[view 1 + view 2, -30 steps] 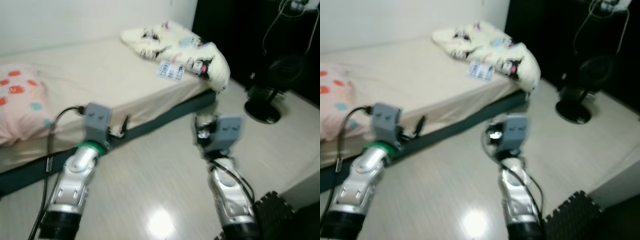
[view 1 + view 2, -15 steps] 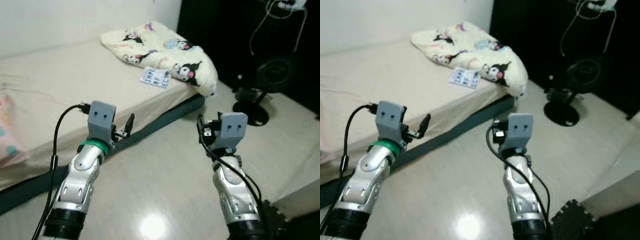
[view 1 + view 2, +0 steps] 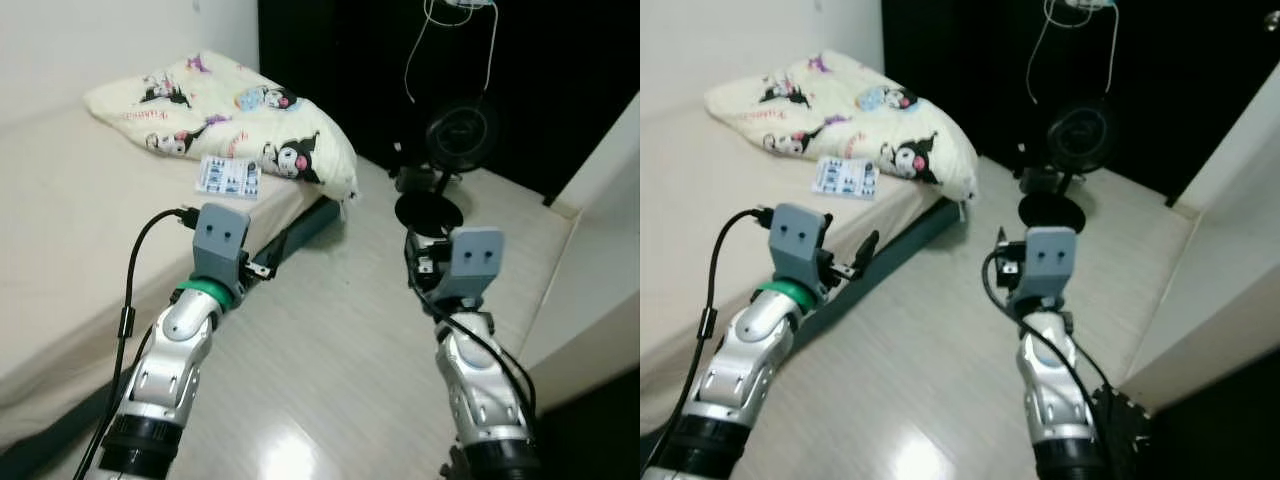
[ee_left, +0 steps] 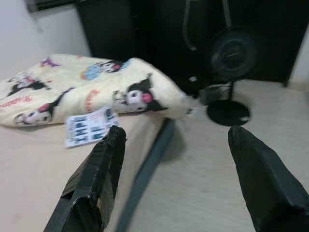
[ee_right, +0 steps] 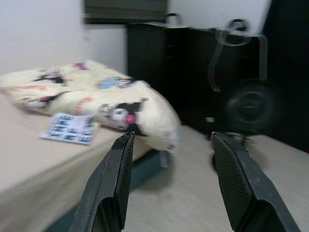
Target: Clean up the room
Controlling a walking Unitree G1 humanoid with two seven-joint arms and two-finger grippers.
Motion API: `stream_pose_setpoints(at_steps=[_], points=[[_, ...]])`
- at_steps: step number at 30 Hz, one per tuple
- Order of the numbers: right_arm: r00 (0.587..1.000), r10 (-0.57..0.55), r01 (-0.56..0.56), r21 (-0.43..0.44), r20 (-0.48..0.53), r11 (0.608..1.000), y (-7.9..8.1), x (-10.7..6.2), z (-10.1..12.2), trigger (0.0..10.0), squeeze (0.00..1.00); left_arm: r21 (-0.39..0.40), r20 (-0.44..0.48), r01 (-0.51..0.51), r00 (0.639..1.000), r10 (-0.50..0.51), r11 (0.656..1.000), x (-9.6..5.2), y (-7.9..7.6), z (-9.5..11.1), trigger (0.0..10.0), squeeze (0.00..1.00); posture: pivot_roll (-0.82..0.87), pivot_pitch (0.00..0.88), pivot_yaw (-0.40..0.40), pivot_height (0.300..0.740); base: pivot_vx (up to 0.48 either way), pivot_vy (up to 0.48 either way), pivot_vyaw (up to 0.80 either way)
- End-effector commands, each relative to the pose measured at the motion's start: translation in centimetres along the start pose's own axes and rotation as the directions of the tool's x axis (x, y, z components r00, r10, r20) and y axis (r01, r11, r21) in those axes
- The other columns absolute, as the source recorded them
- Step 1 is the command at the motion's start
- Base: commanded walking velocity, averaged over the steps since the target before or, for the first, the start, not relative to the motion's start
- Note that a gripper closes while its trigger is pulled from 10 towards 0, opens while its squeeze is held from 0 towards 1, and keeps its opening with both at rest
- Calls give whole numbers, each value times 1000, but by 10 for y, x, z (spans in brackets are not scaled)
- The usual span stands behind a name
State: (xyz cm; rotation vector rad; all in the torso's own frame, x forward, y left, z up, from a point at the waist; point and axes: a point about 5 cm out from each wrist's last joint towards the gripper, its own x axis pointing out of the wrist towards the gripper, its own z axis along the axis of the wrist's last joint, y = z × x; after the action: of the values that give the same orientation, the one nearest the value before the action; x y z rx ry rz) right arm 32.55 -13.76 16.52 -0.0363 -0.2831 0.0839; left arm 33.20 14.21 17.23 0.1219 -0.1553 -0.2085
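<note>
A cream blanket (image 3: pixel 230 110) printed with cartoon figures lies bunched at the far corner of the bed (image 3: pixel 80 230). Just in front of it a small white and blue printed packet (image 3: pixel 228 176) rests flat on the mattress. My left gripper (image 4: pixel 176 140) is held up over the floor beside the bed's dark base rail, open and empty. My right gripper (image 5: pixel 171 140) hangs level with it further right, over the bare floor, and is also open and empty. Neither touches anything.
A black standing fan (image 3: pixel 450 135) with a round base (image 3: pixel 428 210) stands on the pale floor past the bed's corner, with a cable hanging above it. Dark furniture lines the back. A white wall panel (image 3: pixel 600 220) closes in on the right.
The whole view has swung to the right: the pink pillow has left the frame and the fan now sits nearer the middle, still right of it. Both arms keep the same raised pose.
</note>
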Motion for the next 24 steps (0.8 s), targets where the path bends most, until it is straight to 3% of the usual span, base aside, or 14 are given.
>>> stream_pose_setpoints(at_steps=[1, 24], points=[[999, 45, -44, 12, -28, 999, 8, -3, -6, 10000, 0, 5, -30, -20, 999, 20, 1000, -3, 3, -7, 10000, 0, -58, 65, 50, 740, 465, 0, 0], [1000, -2, 2, 1, -4, 1000, 4, -2, -2, 10000, 0, 18, -30, -18, 999, 18, 1000, -3, 3, -8, 10000, 0, -55, 70, 54, 740, 465, 0, 0]])
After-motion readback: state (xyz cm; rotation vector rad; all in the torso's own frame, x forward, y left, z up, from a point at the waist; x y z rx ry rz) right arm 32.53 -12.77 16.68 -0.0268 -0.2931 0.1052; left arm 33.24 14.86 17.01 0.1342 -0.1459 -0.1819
